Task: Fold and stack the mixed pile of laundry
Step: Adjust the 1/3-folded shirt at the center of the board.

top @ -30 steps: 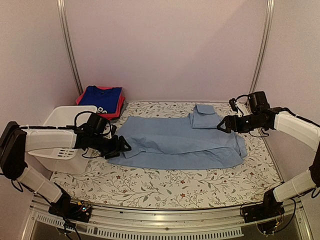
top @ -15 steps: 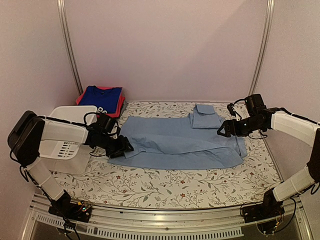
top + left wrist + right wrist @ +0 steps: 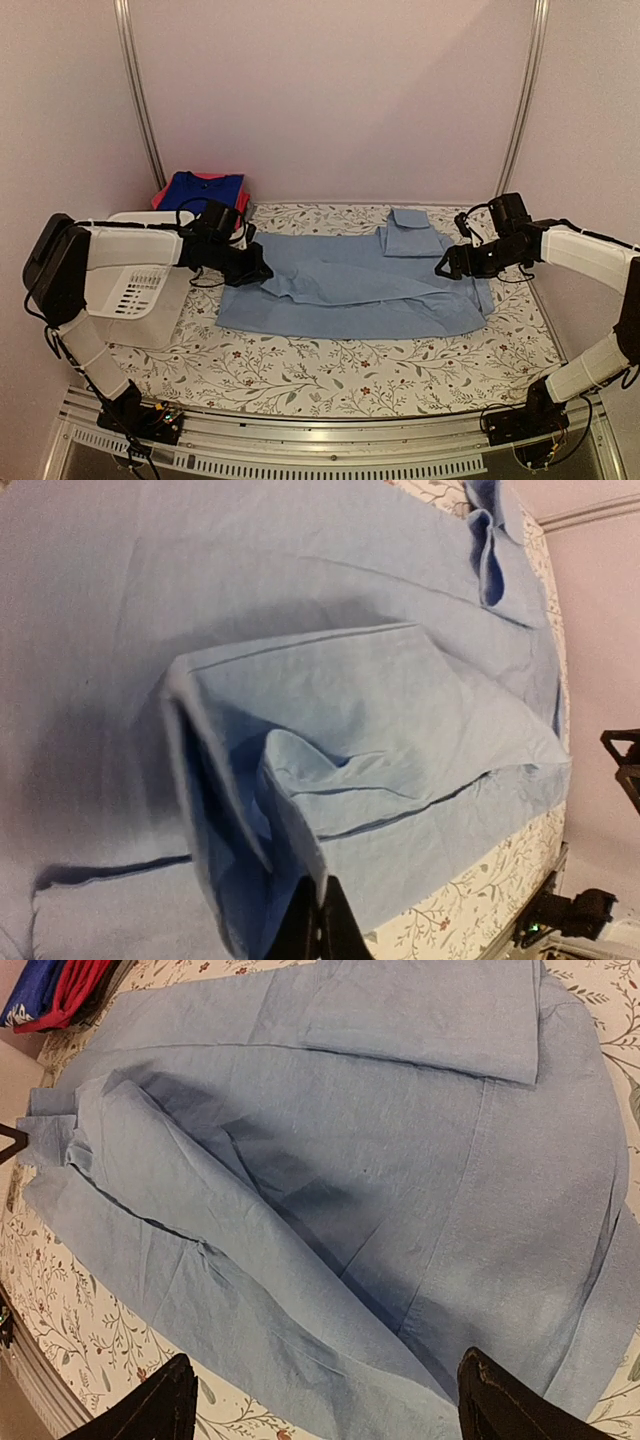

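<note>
Two folded garments, a blue item (image 3: 205, 190) on a pink-red one (image 3: 242, 210), sit stacked at upper left. The pale-blue shirt (image 3: 350, 295) lies mid-frame on the worktop (image 3: 330, 370), only partly folded. The left hand (image 3: 255, 272) pinches its left edge and the right hand (image 3: 447, 268) hovers spread open at its right edge.

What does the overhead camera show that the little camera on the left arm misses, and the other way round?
Only the overhead view shows the white basket at the left and the stack of folded blue and red clothes in the back corner. Only the left wrist view shows, close up, a raised fold of the pale-blue shirt pinched in the left jaws, which are shut at the bottom edge of that picture. Both show the shirt spread out on the flowered table cover.
</note>
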Available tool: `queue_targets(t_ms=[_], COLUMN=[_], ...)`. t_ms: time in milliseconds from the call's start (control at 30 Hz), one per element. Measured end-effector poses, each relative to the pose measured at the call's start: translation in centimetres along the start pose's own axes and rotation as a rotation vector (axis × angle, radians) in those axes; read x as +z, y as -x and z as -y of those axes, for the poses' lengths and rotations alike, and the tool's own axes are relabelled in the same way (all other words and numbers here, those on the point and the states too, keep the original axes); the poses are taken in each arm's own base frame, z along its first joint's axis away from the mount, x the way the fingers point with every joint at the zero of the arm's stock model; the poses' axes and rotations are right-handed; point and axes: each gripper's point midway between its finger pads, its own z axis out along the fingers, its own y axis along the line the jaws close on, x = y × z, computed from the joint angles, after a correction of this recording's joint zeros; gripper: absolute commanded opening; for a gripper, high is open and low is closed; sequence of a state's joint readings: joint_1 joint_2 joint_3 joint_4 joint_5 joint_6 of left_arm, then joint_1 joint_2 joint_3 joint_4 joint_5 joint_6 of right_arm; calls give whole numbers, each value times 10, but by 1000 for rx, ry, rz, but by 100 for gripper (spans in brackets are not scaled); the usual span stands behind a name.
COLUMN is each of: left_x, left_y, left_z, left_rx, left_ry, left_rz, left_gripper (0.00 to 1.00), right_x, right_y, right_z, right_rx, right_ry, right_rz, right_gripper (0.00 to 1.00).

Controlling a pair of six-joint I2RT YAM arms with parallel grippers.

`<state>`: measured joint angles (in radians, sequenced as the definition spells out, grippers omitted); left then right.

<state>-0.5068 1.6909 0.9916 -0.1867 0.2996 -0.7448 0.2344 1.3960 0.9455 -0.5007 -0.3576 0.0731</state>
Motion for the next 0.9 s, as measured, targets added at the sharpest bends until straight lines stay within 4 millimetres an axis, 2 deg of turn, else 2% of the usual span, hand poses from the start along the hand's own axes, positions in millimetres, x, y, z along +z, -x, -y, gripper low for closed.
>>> queue_targets(t_ms=[200,333,467,567,733,833,900], left_x=[-23,-36,-50,-64,-82,-87,-89], left_y=[45,53,45,37,35,38,42], left_z=[64,85,82,70,47,49,61], left_rx=[80,109,112,106,82,67,69], left_ry=[-107,-131,-118,-102,-87,-125,-164], left_rz=[41,16,-34,-67,-86,-92,-95], left_gripper=[0,0,0,0,0,0,0], right_x=[1,1,3,5,8,7,4], right_y=[-1,-1,-6,-14,-23,-22,-20], right_z=[1,2,4,6,7,1,-8], right_rx=[10,14,18,27,34,9,-33], right_ry=[-5,-8,-13,-16,-17,-9,3], right_rz=[-2,-1,-10,-28,-51,-43,-6], right_gripper=[88,88,86,84,85,86,85])
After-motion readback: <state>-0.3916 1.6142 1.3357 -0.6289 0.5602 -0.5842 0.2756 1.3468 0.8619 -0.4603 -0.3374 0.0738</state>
